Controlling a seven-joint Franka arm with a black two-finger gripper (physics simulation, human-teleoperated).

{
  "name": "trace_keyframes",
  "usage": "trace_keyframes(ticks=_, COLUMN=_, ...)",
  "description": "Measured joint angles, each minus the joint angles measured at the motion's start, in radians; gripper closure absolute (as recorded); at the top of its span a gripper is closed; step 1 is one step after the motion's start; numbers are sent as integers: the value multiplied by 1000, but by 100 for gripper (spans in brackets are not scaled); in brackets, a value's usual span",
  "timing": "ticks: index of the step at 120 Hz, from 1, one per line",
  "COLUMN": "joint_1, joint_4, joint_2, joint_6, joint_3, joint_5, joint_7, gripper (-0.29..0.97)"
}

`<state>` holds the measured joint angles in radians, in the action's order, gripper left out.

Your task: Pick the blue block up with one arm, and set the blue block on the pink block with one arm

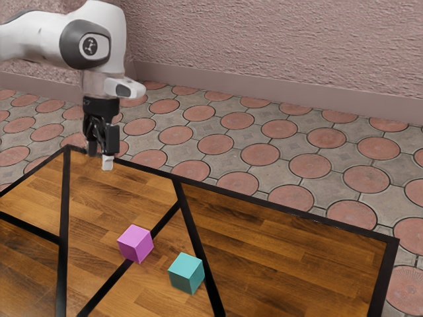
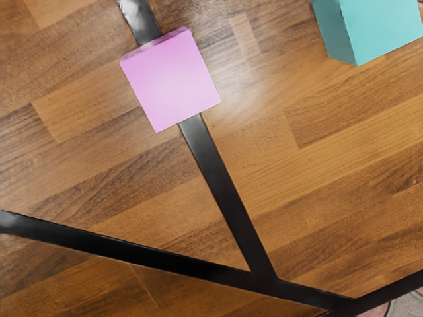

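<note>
Round red floor tiles (image 1: 260, 154) and a rough pink wall (image 1: 277, 36) lie behind a wooden table (image 1: 291, 254) marked with black tape lines (image 1: 193, 232). The pink block (image 1: 135, 243) rests on the table, sitting across one tape line (image 2: 218, 191). The blue block (image 1: 186, 273) stands on bare wood just beside the pink block, not touching it, toward the exterior view's right and nearer that camera. The gripper (image 1: 106, 158) hangs in the air well apart from the pink block, up toward the table's far corner at the exterior view's left, holding nothing; whether it is wide or narrow cannot be told.
</note>
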<state>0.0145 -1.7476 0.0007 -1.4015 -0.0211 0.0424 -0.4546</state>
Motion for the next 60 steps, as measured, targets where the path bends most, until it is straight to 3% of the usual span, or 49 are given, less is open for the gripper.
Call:
trace_keyframes(ticks=28, joint_1=-27, joint_4=-32, joint_2=9, joint_6=-201, joint_3=24, joint_5=10, joint_7=-196, gripper=0)
trace_keyframes(ticks=44, joint_1=-24, joint_4=-156, joint_2=16, joint_6=-349, joint_3=19, joint_5=-43, joint_7=-367, gripper=0)
trace_keyframes(ticks=60, joint_1=-28, joint_4=-187, joint_2=60, joint_6=-455, joint_3=-19, joint_5=-62, joint_7=-506, gripper=0)
